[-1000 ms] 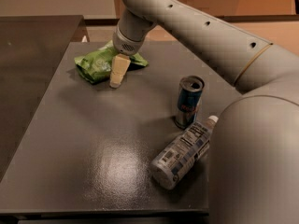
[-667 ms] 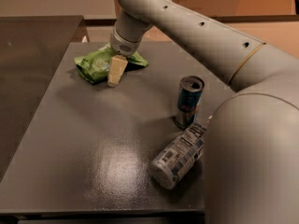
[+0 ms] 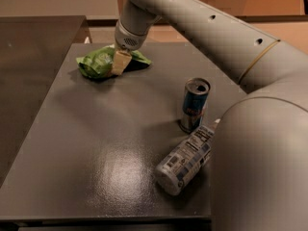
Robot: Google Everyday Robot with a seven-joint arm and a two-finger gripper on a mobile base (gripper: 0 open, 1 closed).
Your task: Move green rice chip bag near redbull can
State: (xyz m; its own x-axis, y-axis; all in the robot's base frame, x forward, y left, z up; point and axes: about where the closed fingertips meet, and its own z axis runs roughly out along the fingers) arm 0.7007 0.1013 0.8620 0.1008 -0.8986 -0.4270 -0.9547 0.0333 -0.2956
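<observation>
The green rice chip bag (image 3: pixel 97 61) lies crumpled at the far left of the dark table (image 3: pixel 96 143). My gripper (image 3: pixel 120 63) hangs from the arm slanting down onto the bag's right half, in contact with it. The redbull can (image 3: pixel 195 105) stands upright at the right side of the table, blue and silver with an open silver top. It is well apart from the bag, toward the near right.
A clear plastic bottle (image 3: pixel 185 160) with a white label lies on its side just in front of the can, its cap end close to the can's base. My arm's large grey body (image 3: pixel 260 167) fills the right. A second dark surface (image 3: pixel 29 57) adjoins on the left.
My gripper has shifted slightly toward the far side over the bag. The bag's near edge has drawn back; the can and bottle have kept their places.
</observation>
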